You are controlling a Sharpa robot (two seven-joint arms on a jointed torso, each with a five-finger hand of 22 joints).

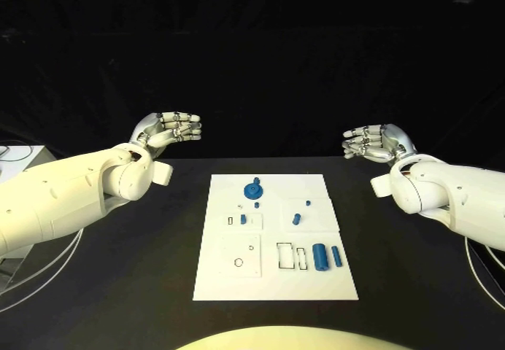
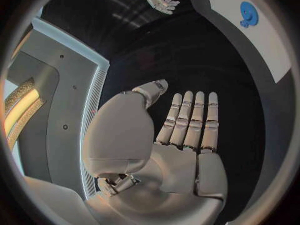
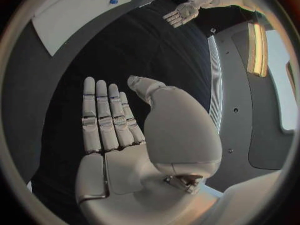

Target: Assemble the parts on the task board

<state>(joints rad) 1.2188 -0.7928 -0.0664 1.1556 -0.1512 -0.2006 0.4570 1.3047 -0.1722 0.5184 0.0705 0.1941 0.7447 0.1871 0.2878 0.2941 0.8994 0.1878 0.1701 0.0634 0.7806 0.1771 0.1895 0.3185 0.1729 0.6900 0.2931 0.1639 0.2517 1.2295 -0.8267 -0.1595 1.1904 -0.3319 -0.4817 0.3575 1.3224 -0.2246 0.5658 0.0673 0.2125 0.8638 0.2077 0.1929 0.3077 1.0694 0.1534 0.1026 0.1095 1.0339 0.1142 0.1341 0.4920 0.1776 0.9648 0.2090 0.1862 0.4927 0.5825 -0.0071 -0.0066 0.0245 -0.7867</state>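
The white task board (image 1: 276,284) lies in the middle of the black table. On it a round blue part (image 1: 254,191) sits near the far end, small blue pieces (image 1: 297,217) stand around the middle, and two blue cylinders (image 1: 320,257) lie at the near right. My left hand (image 1: 168,130) is raised beyond the board's far left corner, empty, fingers apart. My right hand (image 1: 376,141) is raised beyond the far right corner, also empty. In the left wrist view the left hand (image 2: 181,135) is flat with straight fingers; the board (image 2: 262,40) and round part (image 2: 248,13) lie beyond. The right hand (image 3: 119,130) is flat too.
Rectangular outlines and slots (image 1: 286,255) are marked on the board's near half, with a small ring (image 1: 238,261) at the near left. Bare black table (image 1: 116,292) flanks the board on both sides. White cables (image 1: 42,270) hang by my left arm.
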